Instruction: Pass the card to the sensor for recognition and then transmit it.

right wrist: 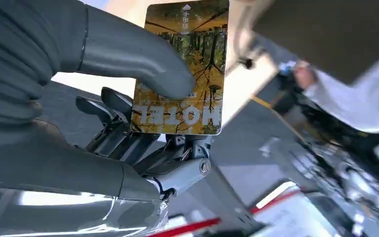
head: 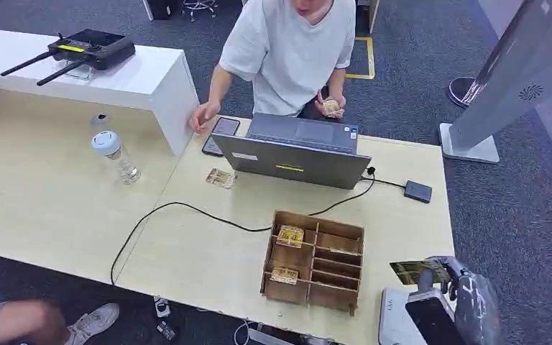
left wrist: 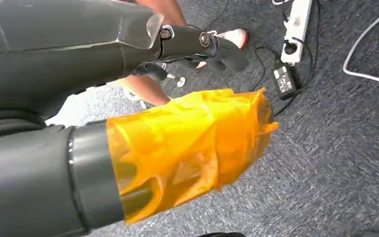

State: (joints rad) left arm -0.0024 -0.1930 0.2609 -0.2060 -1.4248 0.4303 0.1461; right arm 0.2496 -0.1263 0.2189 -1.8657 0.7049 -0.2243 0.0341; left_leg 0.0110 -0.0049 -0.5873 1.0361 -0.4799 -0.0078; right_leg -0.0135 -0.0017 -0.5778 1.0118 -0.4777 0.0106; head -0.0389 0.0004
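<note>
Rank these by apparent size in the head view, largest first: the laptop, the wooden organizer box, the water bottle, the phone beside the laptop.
1. Laptop
2. Wooden organizer box, slightly smaller, though nearer the camera
3. Water bottle
4. Phone, close to the bottle; partly hidden by the laptop, so unsure

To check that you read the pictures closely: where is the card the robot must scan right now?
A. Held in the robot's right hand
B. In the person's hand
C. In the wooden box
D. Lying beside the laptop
A: the right hand pinches the card under its thumb, and the head view shows it lifted off the table's right end.
</note>
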